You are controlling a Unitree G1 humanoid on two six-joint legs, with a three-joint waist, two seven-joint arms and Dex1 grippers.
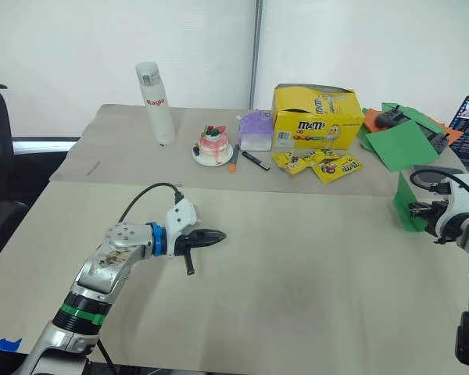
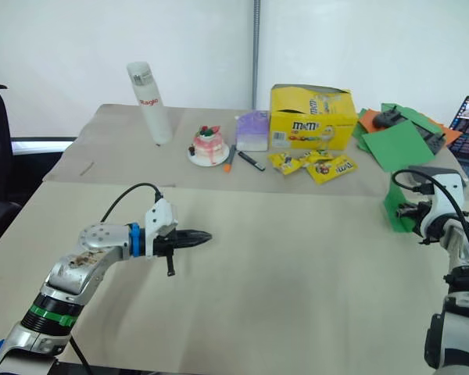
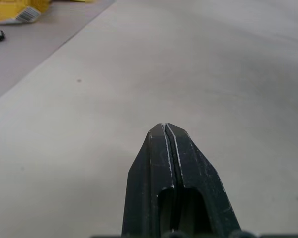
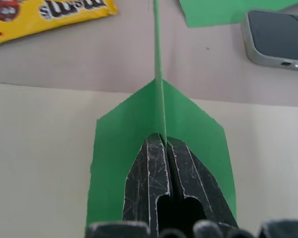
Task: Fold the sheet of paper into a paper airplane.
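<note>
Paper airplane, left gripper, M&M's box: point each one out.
paper airplane (image 4: 114, 144), right wrist view, on its flat wing.
left gripper (image 1: 219, 233), left eye view, at its shut fingertips.
M&M's box (image 1: 316, 125), left eye view, on its front face.

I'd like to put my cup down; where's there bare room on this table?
Bare tabletop lies between the left pincer and the right pincer. It's crowded along the back: bottle, cake, yellow box.

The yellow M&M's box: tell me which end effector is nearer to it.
Right. The right end effector, shut on the paper airplane, sits right of and nearer than the M&M's box; the left end effector is shut mid-table, farther away.
</note>
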